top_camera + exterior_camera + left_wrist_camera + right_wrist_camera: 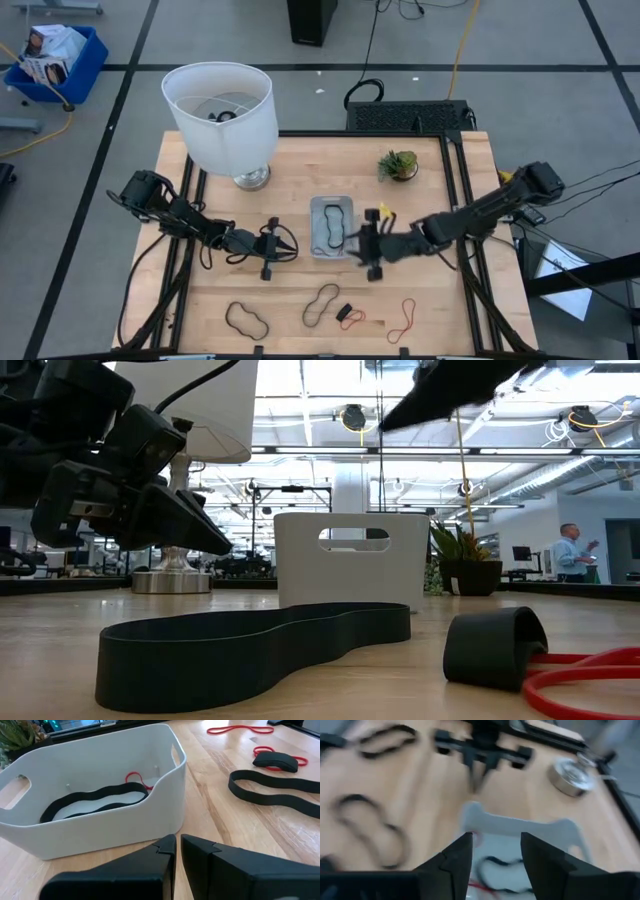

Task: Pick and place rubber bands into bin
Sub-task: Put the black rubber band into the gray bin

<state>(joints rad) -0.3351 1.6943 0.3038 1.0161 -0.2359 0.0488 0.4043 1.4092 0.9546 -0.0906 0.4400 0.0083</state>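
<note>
The pale bin (318, 212) stands mid-table and holds a black rubber band (95, 800) and a red one (136, 777). Lying flat on the wood near the front edge are two black bands (245, 318) (321, 304), a short black piece on a red band (348, 314) and a red band (402, 320). My left gripper (290, 247) is shut and empty, just left of the bin, pointing at it; its fingers show in the left wrist view (177, 852). My right gripper (352, 241) is open and empty at the bin's right rim, over the bin (520, 827).
A white lampshade on a metal base (222, 115) stands at the far left, and a small potted plant (398, 165) at the far right. In the low view a black band (250, 645) lies in front of the bin (350, 560). A person (572, 550) stands far off in the room.
</note>
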